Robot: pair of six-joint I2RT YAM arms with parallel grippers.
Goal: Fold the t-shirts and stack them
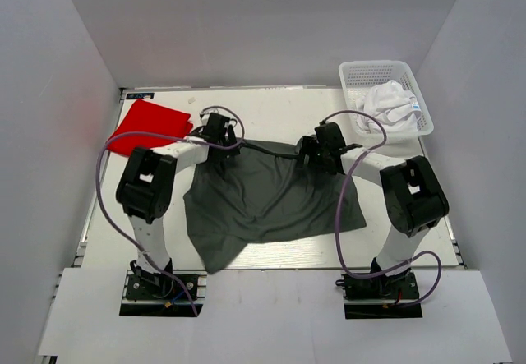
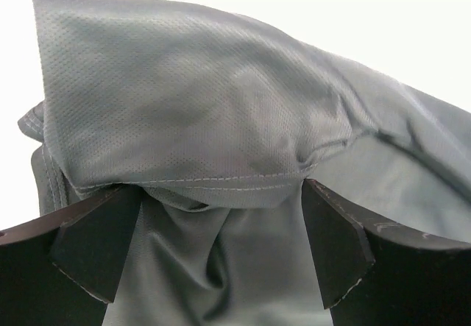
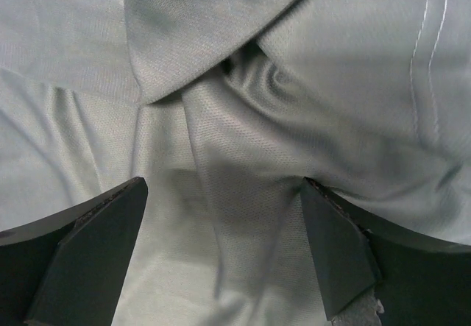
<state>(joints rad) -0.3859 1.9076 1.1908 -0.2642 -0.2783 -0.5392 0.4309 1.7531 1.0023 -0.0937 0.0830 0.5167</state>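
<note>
White walls stand on three sides of a white surface. The grey shirt lies in the middle, spread out but bumpy. One corner reaches the near edge. The red shirt sits folded flat at the far left. The white shirt is bunched up in the basket at the far right.

The left hand is at the far left corner of the grey shirt. Its fingers are wide apart, and a stitched hem lies across the gap between them. The right hand is at the far right part of the shirt. It is wide too, with a twisty fold of cloth in front of it. Neither hand is squeezing the cloth.

The grey shirt looks thin, light and very floppy. It will not break. It will likely sag and bunch when lifted, and smooth cloth like this may slip out of a weak pinch. The hem and seams look like the best spots to hold, because the cloth is doubled and thicker there. Where folds pile up, a hand could grab too many layers.

There is open room behind the shirt, between the red shirt and the basket. The left hand is near the red shirt and could bump it. At the near edge, the grey shirt could slide off if pulled toward the arms.
</note>
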